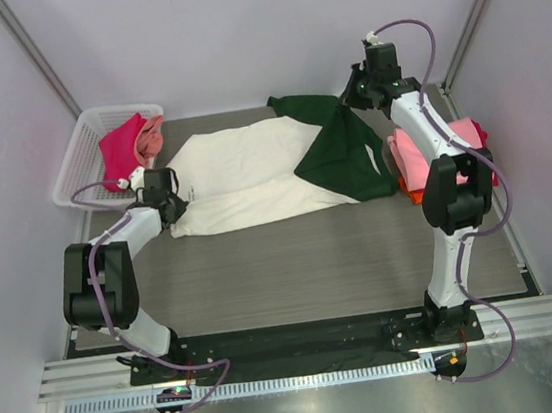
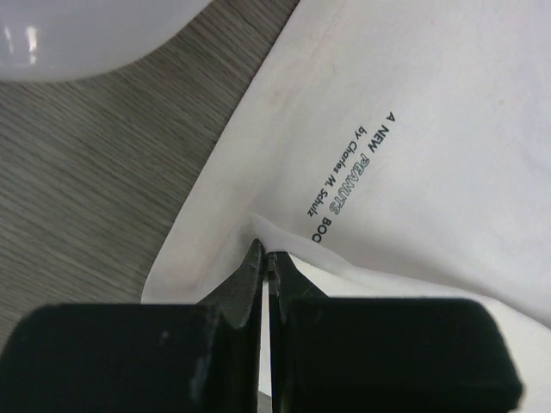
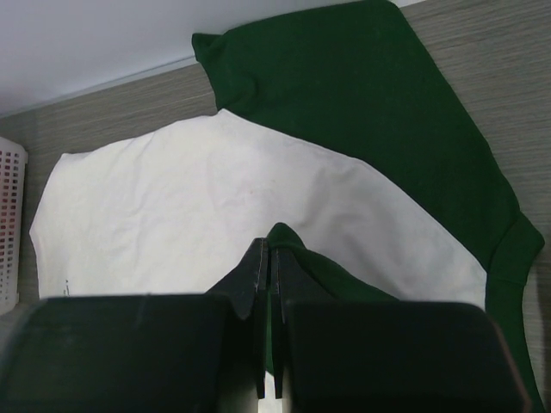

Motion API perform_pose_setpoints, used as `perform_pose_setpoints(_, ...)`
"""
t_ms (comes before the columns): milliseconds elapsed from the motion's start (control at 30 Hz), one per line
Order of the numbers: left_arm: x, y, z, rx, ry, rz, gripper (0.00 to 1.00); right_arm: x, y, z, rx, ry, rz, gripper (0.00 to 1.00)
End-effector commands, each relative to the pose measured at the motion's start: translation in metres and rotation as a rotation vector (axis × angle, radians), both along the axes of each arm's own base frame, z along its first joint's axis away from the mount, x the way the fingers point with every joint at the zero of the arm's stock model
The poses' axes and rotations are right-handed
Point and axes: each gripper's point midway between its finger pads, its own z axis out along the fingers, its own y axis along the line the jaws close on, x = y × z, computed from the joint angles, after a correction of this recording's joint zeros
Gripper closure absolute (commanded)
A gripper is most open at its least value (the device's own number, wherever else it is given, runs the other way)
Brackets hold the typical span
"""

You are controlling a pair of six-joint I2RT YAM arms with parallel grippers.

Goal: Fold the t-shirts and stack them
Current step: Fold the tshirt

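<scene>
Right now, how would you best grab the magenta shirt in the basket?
Probably pinch a raised fold of the magenta shirt from straight above. It lies bunched inside the basket, whose mesh walls block a sideways approach, and crumpled cloth offers ridges that the fingers can close on.

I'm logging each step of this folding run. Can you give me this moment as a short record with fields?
shirt in work: cream t-shirt with dark green sleeves, spread on the table
left gripper: shut on the shirt's cream edge, near the printed text
right gripper: shut on a peak of dark green cloth
basket: white, far left corner, holds magenta cloth and pink cloth
stack: at the table's right edge, pink on top, red and orange edges showing
</scene>
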Motion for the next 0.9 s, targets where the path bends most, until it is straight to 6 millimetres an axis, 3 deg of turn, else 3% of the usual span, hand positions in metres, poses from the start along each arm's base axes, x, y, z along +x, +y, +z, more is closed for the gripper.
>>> perform_pose_setpoints(0,0.018,0.008,0.008,0.017,-0.018,0.006,1.00,0.019,-0.003,0.013,-0.019,-0.056,-0.014,0.99)
perform_pose_setpoints(100,0.029,0.008,0.005,0.015,-0.020,-0.002,1.00,0.030,-0.002,0.010,-0.011,-0.059,-0.022,0.96)
perform_pose_setpoints(133,0.034,0.005,0.008,0.009,-0.030,-0.032,1.00,0.033,-0.001,0.014,-0.009,-0.069,-0.025,0.86)
perform_pose_setpoints(167,0.037,0.004,0.008,0.013,-0.034,-0.051,1.00,0.035,-0.001,0.012,-0.005,-0.068,-0.025,0.66)
perform_pose_setpoints(200,0.041,0.003,0.012,0.014,-0.046,-0.061,0.92,0.035,-0.001,0.012,0.002,-0.064,-0.030,0.42)
perform_pose_setpoints(233,0.041,0.003,0.014,0.015,-0.051,-0.067,0.88,0.031,0.000,0.008,0.004,-0.053,-0.028,0.38)
perform_pose_setpoints(367,0.030,0.001,0.030,0.029,-0.102,-0.081,0.69,0.007,-0.002,0.013,0.017,-0.063,-0.041,0.31)
perform_pose_setpoints(400,0.028,0.002,0.044,0.032,-0.143,-0.079,0.62,0.000,-0.007,0.015,0.020,-0.069,-0.067,0.28)
perform_pose_setpoints(500,0.014,0.004,0.047,0.041,-0.148,-0.075,0.57,-0.034,-0.012,0.018,0.036,-0.081,-0.089,0.25)
perform_pose_setpoints(533,0.006,0.006,0.052,0.044,-0.158,-0.070,0.56,-0.049,-0.015,-0.007,0.047,-0.036,-0.115,0.26)
perform_pose_setpoints(567,0.003,0.006,0.055,0.047,-0.164,-0.070,0.55,-0.064,-0.018,0.013,0.065,-0.079,-0.127,0.25)
perform_pose_setpoints(600,-0.003,0.009,0.055,0.055,-0.162,-0.065,0.53,-0.075,-0.021,0.008,0.071,-0.075,-0.143,0.25)
perform_pose_setpoints(633,-0.007,0.009,0.068,0.055,-0.194,-0.063,0.53,-0.092,-0.033,-0.019,0.064,-0.034,-0.215,0.25)
perform_pose_setpoints(667,-0.014,0.010,0.066,0.055,-0.186,-0.059,0.52,-0.106,-0.038,-0.007,0.077,-0.071,-0.244,0.26)
perform_pose_setpoints(700,-0.022,0.011,0.066,0.055,-0.172,-0.052,0.48,-0.117,-0.047,-0.012,0.078,-0.074,-0.293,0.31)
perform_pose_setpoints(733,-0.027,0.012,0.068,0.037,-0.178,-0.030,0.46,-0.136,-0.056,-0.044,0.084,-0.032,-0.362,0.32)
perform_pose_setpoints(767,-0.037,0.013,0.067,0.025,-0.185,-0.013,0.41,-0.146,-0.060,-0.053,0.098,-0.035,-0.390,0.33)
perform_pose_setpoints(800,-0.044,0.013,0.064,0.008,-0.180,0.010,0.32,-0.159,-0.062,-0.046,0.135,-0.079,-0.411,0.33)
perform_pose_setpoints(833,-0.049,0.010,0.060,-0.029,-0.181,0.028,0.29,-0.174,-0.066,-0.074,0.148,-0.066,-0.430,0.34)
perform_pose_setpoints(867,-0.057,0.008,0.055,-0.051,-0.197,0.027,0.29,-0.182,-0.069,-0.072,0.188,-0.091,-0.467,0.35)
